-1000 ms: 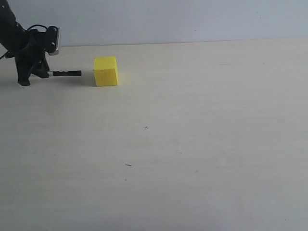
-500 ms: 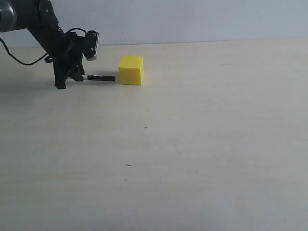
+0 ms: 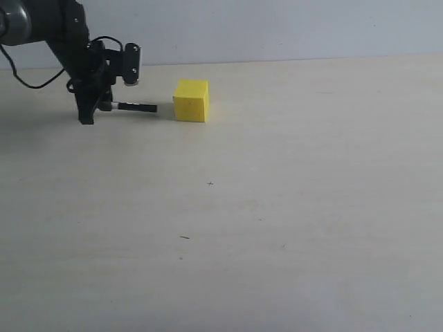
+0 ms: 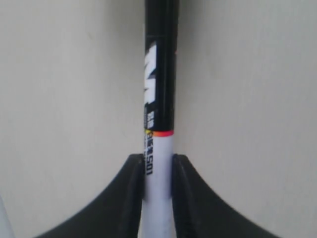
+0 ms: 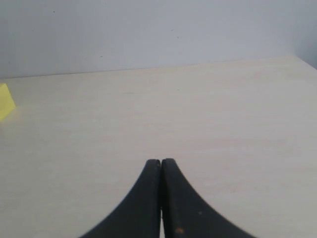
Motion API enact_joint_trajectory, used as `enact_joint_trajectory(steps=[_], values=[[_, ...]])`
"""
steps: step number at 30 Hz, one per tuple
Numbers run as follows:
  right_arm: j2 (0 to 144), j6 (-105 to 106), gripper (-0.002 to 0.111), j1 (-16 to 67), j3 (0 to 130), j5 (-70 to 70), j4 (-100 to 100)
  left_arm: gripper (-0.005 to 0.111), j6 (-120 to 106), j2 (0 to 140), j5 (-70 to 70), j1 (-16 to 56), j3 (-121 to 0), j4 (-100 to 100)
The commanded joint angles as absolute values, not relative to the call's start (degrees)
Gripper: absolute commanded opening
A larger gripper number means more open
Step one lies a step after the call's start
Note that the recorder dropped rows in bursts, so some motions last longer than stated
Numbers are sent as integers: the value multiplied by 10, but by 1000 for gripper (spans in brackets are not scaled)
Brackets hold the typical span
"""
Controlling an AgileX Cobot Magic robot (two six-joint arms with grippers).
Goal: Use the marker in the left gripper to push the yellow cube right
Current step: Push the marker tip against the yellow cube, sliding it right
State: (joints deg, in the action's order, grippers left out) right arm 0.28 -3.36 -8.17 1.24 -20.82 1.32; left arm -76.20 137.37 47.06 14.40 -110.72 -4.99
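Exterior view: your left gripper (image 3: 99, 108) stands at the far left of the table (image 3: 291, 221), clenched on the marker (image 3: 135, 107), which lies level, its long axis pointing right. The yellow cube (image 3: 191, 101) sits just to the right of the marker's black tip, near but apart, a sliver of bare table between them. The tip lines up with the cube's left face, so a straight travel right looks enough to meet it. The left arm is plainly the nearer one. The tabletop is pale, flat and matte, with only a few tiny specks, and wide room opens to the cube's right. Left wrist view: the two black fingers (image 4: 130, 198) grip the marker's white barrel on both sides, and the black half runs out ahead over the table; the cube does not show here. Right wrist view: your right gripper (image 5: 161, 166) hangs over bare table with its jaws pressed together on nothing, well away from the cube, of which only a yellow corner shows at the frame's edge.
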Motion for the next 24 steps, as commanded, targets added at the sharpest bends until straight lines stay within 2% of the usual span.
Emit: enact_joint_trajectory(steps=[1, 4, 11, 18, 24], values=[[0, -31, 0, -83, 10, -205, 15, 0, -756, 1373, 445, 193, -1112, -39], [0, -31, 0, -83, 10, -205, 15, 0, -727, 1371, 453, 199, -1112, -61], [0, -31, 0, -83, 10, -205, 15, 0, -657, 1371, 483, 165, -1112, -111], [0, -31, 0, -83, 10, -205, 15, 0, -649, 1398, 376, 246, -1113, -98], [0, -31, 0, -83, 10, -205, 15, 0, -591, 1398, 416, 235, -1113, -129]])
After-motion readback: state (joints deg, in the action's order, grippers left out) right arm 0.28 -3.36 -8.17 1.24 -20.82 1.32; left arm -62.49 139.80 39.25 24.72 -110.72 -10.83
